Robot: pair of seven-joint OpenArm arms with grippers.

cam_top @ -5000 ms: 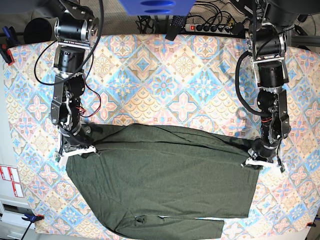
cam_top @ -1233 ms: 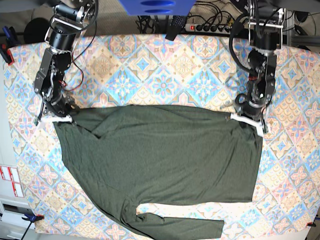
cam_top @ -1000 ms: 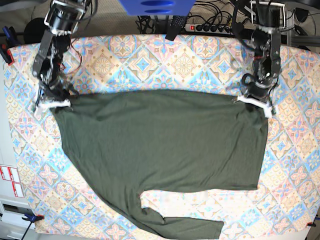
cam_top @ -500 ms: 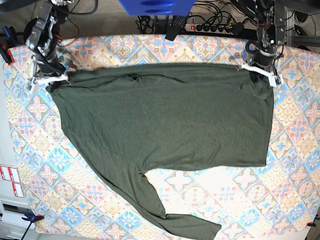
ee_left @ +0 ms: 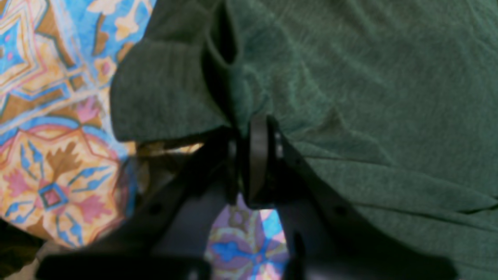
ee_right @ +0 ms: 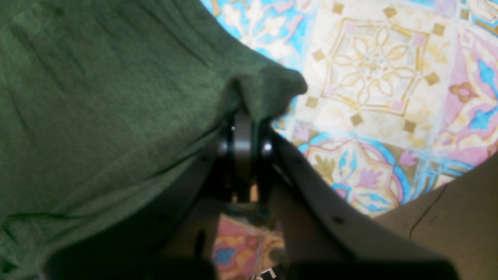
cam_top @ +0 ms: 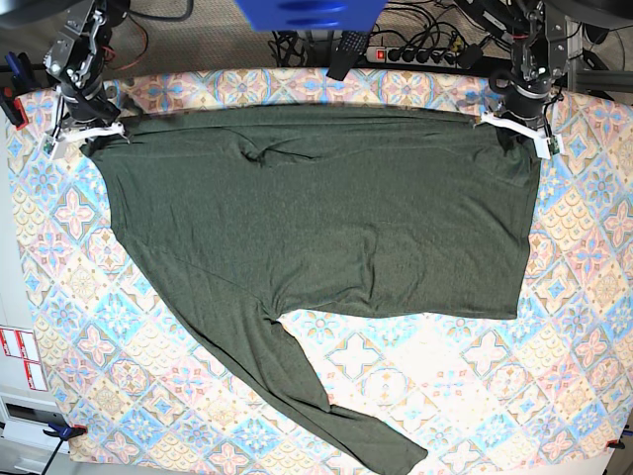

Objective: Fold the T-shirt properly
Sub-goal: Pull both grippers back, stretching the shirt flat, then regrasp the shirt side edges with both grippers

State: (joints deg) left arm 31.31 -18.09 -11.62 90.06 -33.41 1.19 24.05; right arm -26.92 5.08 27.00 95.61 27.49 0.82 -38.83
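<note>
The T-shirt [cam_top: 316, 218] lies spread across the patterned table [cam_top: 584, 327], its top edge along the far side, where the left gripper [cam_top: 521, 127] and right gripper [cam_top: 87, 133] each pinch a corner near the table's far corners, one sleeve trailing toward the near edge.

- No wording, brand or number reads clearly in any view; red-and-white labels [cam_top: 20, 358] at the base view's left edge are too small to decipher
</note>
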